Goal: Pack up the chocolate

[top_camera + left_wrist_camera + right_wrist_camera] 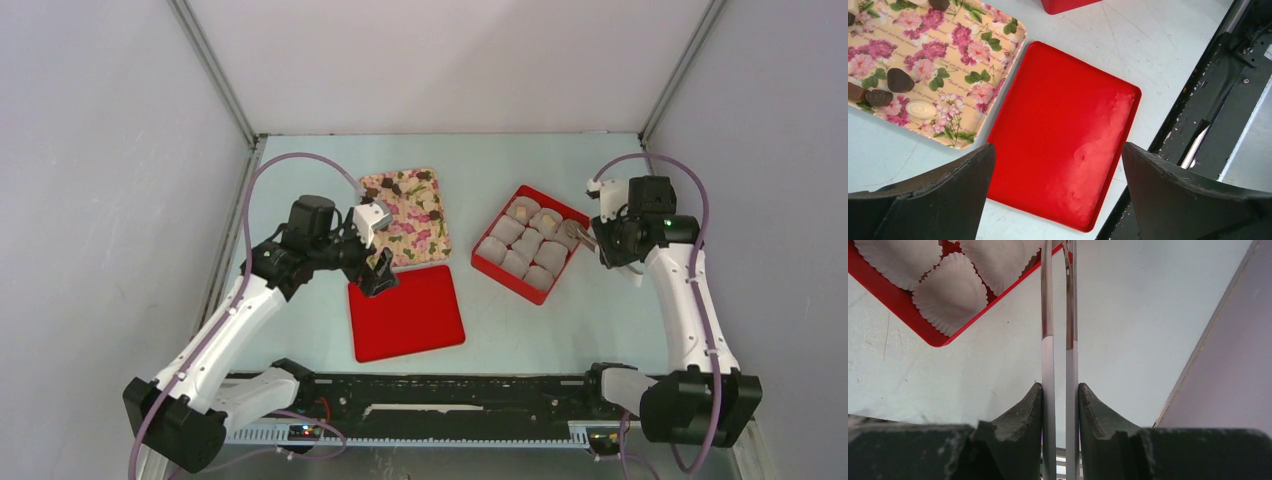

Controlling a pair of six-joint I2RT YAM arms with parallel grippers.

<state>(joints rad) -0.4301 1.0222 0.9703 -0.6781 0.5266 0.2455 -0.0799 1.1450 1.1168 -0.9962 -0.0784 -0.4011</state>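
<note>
Found a pale table [600,320] beneath both grippers. Saw a flat red lid [1048,100] directly under the left gripper [1057,150], spread wide and holding nothing. Noted a floral tray [948,30] just ahead of that gripper, and a red box [895,307] of paper cups [950,297] ahead of the right gripper [1059,390], clamped on thin metal tongs [1047,315]. Spotted the chocolate [900,80] on the floral tray, near the left gripper.

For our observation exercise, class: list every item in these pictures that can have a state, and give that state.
Red box: open, lid off, lined with paper cups.
Red lid: lying flat on the table, beside the floral tray.
Chocolates: most loose on the floral tray, a couple in paper cups in the red box.
Left gripper: open, empty, above the lid.
Right gripper: shut on metal tongs.
Metal tongs: blades nearly together.
</note>
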